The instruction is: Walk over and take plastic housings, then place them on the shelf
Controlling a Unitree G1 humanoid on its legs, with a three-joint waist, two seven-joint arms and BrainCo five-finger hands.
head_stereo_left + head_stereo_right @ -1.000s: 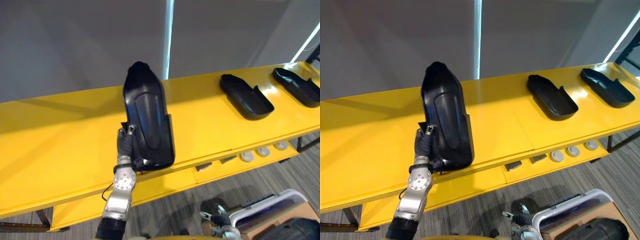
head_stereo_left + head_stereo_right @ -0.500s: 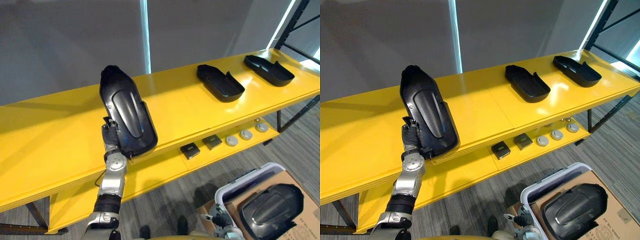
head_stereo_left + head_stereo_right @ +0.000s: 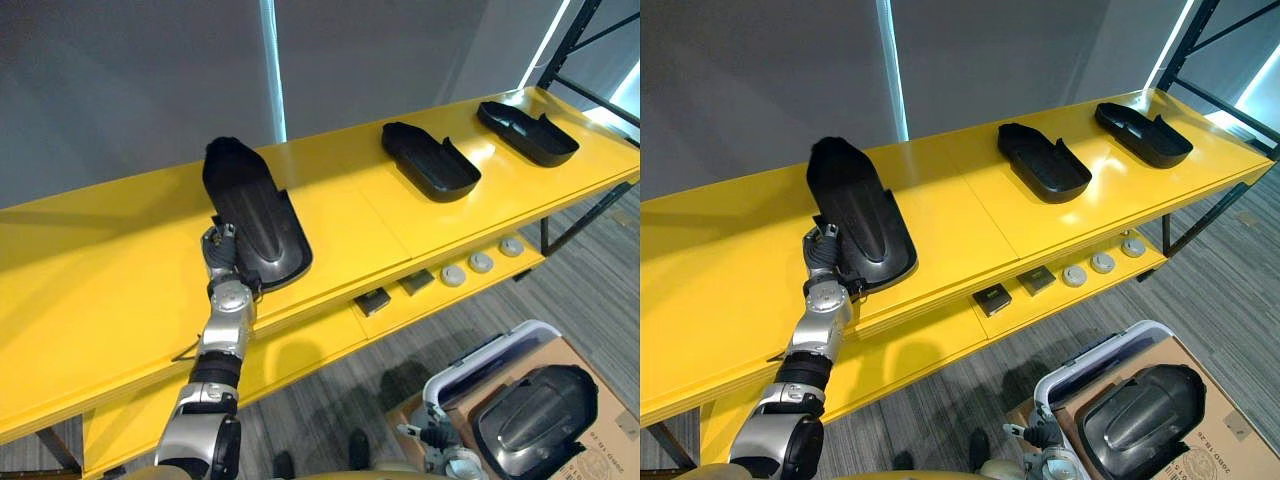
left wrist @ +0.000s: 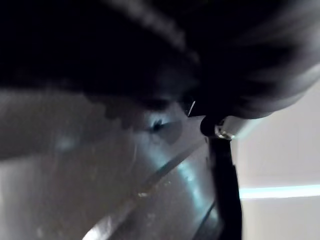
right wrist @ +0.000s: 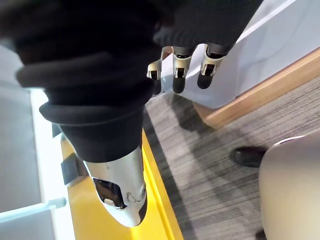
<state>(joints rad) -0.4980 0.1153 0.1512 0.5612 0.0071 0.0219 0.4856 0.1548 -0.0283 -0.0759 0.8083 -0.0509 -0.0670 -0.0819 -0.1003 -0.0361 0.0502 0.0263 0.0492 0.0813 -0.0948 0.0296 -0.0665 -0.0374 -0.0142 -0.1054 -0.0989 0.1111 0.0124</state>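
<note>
housing (image 3: 252,215) — stiff, light, slick, i'd judge — grip its rim; left hand (image 3: 220,262) fingers hidden, can't tell; right hand (image 5: 179,65) fingers slack.

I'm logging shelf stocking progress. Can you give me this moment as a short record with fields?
Held housing: black, near end gripped by left hand, low over the yellow shelf
Placed housings: two, further right on the shelf top
Waiting housing: one in the cardboard box
Right hand: open, empty, near white bin

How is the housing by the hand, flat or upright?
Flat or nearly: the housing lies hollow side up along the shelf, at the left hand.
</note>
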